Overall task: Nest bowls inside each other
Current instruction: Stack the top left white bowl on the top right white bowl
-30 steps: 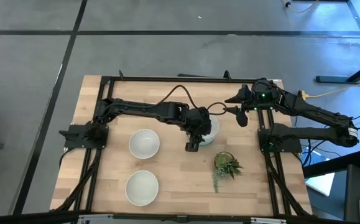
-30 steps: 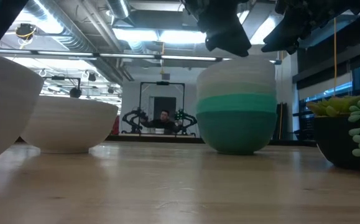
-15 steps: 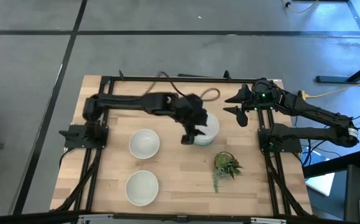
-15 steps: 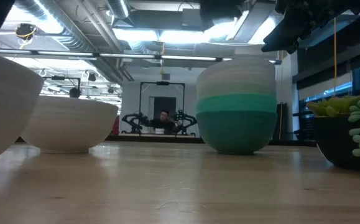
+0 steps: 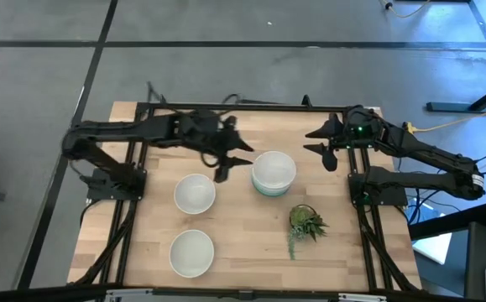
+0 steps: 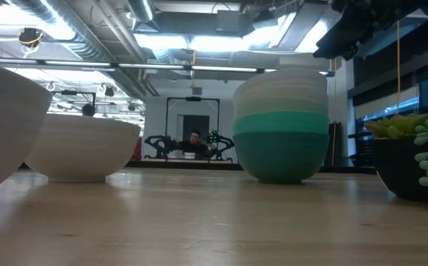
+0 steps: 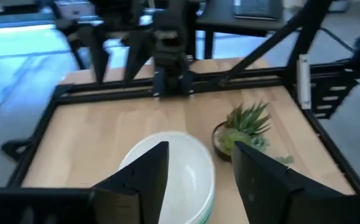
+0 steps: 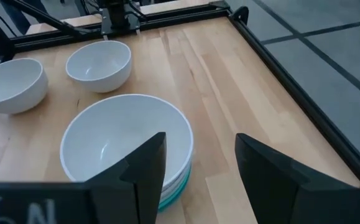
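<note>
A stack of nested bowls (image 5: 274, 172) stands on the table's middle, with a white bowl on top, pale mint below it and teal at the base (image 6: 280, 125). Two single white bowls sit left of it, one (image 5: 195, 193) farther and one (image 5: 191, 252) near the near edge. My left gripper (image 5: 234, 162) hovers open, above and left of the stack, touching nothing; its wrist view looks over the stack (image 7: 173, 171). My right gripper (image 5: 321, 145) waits open to the stack's far right, with the stack (image 8: 127, 146) ahead of it.
A small spiky green plant in a dark pot (image 5: 307, 222) stands right of and nearer than the stack, close to it (image 7: 245, 127). A black frame (image 5: 226, 106) borders the table's far side. Bare wood lies between the single bowls and the stack.
My left gripper has drawn back from the stack's left rim, rising and swinging toward the table's left and far side, and it has left the low view. The stack has stayed where it was. My right arm has kept still.
</note>
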{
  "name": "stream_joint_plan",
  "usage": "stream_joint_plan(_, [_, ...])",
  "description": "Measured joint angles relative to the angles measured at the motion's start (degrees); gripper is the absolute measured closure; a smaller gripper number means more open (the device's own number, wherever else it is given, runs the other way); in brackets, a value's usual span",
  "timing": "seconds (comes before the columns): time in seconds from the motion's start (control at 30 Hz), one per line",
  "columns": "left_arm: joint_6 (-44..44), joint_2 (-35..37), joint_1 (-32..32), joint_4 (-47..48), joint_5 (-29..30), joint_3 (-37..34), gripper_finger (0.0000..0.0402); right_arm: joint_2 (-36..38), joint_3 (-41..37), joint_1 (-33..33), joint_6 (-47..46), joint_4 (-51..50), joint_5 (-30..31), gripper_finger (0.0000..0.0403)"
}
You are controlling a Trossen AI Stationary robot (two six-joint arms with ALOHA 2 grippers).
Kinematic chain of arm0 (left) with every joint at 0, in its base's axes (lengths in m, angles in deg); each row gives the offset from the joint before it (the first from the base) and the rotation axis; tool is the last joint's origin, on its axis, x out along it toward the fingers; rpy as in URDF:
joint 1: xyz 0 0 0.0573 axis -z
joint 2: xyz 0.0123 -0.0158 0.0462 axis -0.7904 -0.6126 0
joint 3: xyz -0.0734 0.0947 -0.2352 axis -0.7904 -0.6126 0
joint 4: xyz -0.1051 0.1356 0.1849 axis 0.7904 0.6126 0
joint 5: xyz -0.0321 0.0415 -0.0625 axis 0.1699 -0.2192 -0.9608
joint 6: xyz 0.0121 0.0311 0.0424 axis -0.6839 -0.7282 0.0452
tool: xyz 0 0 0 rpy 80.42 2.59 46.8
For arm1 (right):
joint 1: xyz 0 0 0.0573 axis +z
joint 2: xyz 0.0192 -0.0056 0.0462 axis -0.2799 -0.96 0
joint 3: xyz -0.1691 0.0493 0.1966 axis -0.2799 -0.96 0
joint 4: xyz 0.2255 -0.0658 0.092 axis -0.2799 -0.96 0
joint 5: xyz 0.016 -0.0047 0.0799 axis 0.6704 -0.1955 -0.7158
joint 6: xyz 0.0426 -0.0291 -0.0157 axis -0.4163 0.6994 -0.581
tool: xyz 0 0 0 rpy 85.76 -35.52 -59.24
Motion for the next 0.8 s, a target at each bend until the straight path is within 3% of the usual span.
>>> stream_joint_plan(0.33, [4.74, 19.00, 0.04, -12.00, 2.79, -23.77, 0.0231, 0.31, 0.00, 0.00, -0.09, 0.02, -0.04, 0.0210])
stream_joint_plan(0.8, [8.40, 36.56, 0.07, -15.80, 6.32, -40.81, 0.0232, 5.46, 0.00, 0.00, -0.13, 1.68, -0.15, 0.0210])
